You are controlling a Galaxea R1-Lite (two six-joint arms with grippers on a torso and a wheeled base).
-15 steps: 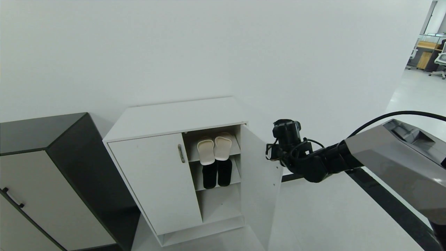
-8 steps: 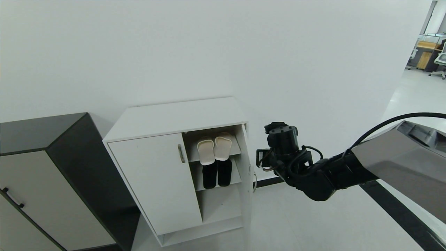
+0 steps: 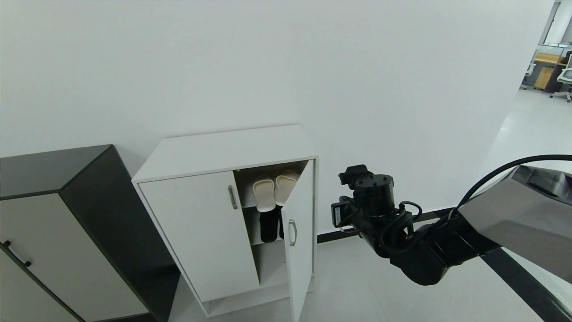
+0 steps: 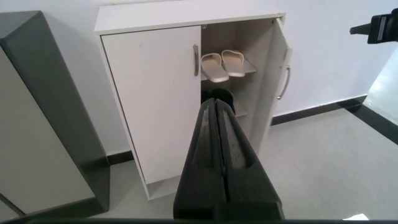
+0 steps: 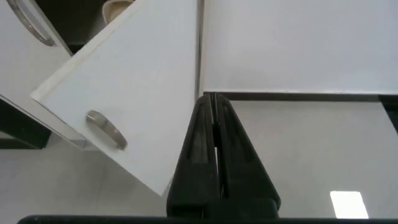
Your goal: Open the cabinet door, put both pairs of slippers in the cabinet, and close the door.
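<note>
Right gripper (image 5: 215, 102): fingers pressed together, nothing held; stationed just beside the outer face of the right door (image 3: 299, 210), contact not determinable. Left gripper (image 4: 215, 106): fingers likewise closed, empty, held before the cabinet (image 3: 223, 150). Cream slippers (image 3: 264, 193): laid on the top shelf. Black slippers (image 3: 268, 226): laid on the shelf below, partly screened by the half-open right door. Left door (image 3: 196, 232): shut.

Head view looks down on cabinet (image 3: 223, 150) from near-right; left wrist faces it frontally; right wrist close by its door (image 5: 137, 93).
</note>
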